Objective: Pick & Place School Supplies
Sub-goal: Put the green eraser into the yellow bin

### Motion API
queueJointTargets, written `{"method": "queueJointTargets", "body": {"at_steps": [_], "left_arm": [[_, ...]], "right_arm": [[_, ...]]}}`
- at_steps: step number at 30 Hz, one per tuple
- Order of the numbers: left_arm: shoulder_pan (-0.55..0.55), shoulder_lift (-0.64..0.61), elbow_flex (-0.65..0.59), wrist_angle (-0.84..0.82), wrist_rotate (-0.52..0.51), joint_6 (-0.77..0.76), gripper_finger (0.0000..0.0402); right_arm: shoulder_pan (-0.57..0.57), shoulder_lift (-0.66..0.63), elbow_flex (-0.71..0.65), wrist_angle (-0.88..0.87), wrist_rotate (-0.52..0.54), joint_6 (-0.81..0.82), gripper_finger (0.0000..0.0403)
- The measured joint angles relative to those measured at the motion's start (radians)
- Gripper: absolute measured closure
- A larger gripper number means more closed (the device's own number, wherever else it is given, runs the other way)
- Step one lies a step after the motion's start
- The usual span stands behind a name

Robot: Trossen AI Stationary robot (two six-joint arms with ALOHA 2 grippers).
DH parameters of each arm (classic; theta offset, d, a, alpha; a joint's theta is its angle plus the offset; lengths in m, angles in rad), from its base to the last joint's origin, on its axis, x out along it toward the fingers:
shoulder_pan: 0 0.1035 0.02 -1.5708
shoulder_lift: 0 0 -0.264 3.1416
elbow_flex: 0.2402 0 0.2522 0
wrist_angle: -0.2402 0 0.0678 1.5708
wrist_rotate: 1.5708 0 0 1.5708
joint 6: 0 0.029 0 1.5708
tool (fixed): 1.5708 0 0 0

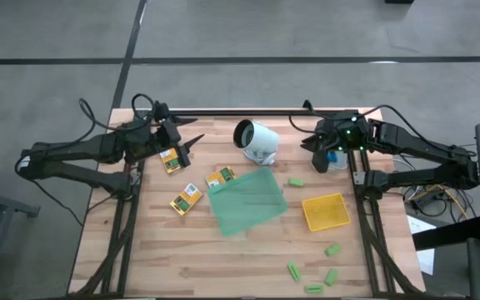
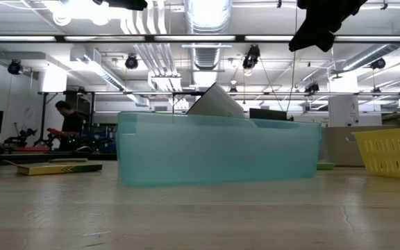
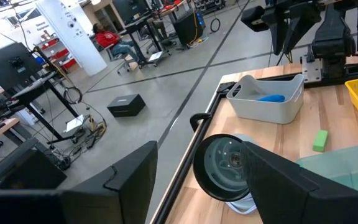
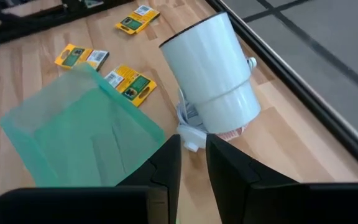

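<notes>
Three yellow-and-green packets [image 1: 171, 160] [image 1: 220, 177] [image 1: 186, 200] lie flat on the wooden table at left of centre. Several light-green blocks lie flat, one at mid-table [image 1: 295, 181] and the others near the front right [image 1: 332, 249]. A blue tool [image 3: 271, 98] lies in a white bin [image 3: 266, 102] at the far right. My left gripper [image 1: 190, 147] is open and empty above the far left packet; its fingers frame the hollow white cylinder in the left wrist view [image 3: 199, 155]. My right gripper [image 1: 311, 145] is slightly open and empty beside the white bin, and also shows in the right wrist view [image 4: 193, 149].
A hollow white cylinder lies tilted at the far middle between the two grippers. A translucent green tray [image 1: 248, 202] lies at the centre and a shallow yellow tray [image 1: 325, 211] to its right. A black rail [image 1: 240, 111] runs along the far edge.
</notes>
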Motion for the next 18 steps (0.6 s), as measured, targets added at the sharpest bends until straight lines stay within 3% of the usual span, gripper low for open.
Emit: {"method": "queueJointTargets", "body": {"at_steps": [8, 13, 18], "left_arm": [[0.000, 0.000, 0.000, 0.000, 0.000, 0.000, 0.0165], [0.000, 0.000, 0.000, 0.000, 0.000, 0.000, 0.0165], [0.000, 0.000, 0.000, 0.000, 0.000, 0.000, 0.0165]], "right_arm": [[0.000, 0.003, 0.000, -0.014, 0.007, 0.018, 0.0332], [0.000, 0.003, 0.000, -0.083, 0.098, 0.053, 0.0323], [0.000, 0.004, -0.009, -0.128, 0.104, 0.059, 0.0318]]}}
